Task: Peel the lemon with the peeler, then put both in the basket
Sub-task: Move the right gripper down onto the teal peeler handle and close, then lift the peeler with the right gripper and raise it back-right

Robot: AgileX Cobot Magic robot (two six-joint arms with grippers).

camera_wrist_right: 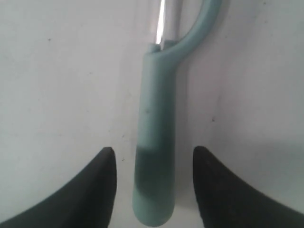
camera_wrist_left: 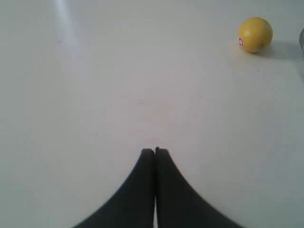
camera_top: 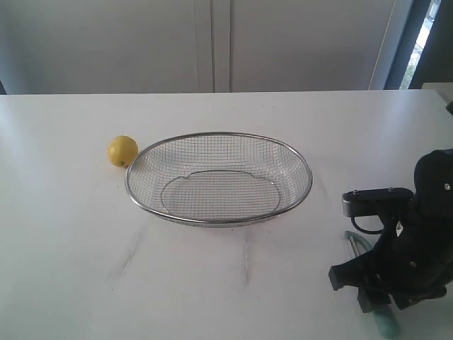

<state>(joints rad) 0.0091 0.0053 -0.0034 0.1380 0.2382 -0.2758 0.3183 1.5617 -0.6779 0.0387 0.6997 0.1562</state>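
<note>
Right gripper is partly open and parked straight over the peeler, with one finger on each side of the teal handle, not touching it as far as I can tell. The handle's long axis runs straight out between the fingers, butt end nearest the wrist and blade head pointing away, so I'd guess a plain squeeze catches it across its width. Left gripper is pressed together on nothing. The lemon sits well ahead of it, just beside the basket. For the peeler, the right arm is clearly nearer.

Left gripper closed, right gripper partly open
</note>
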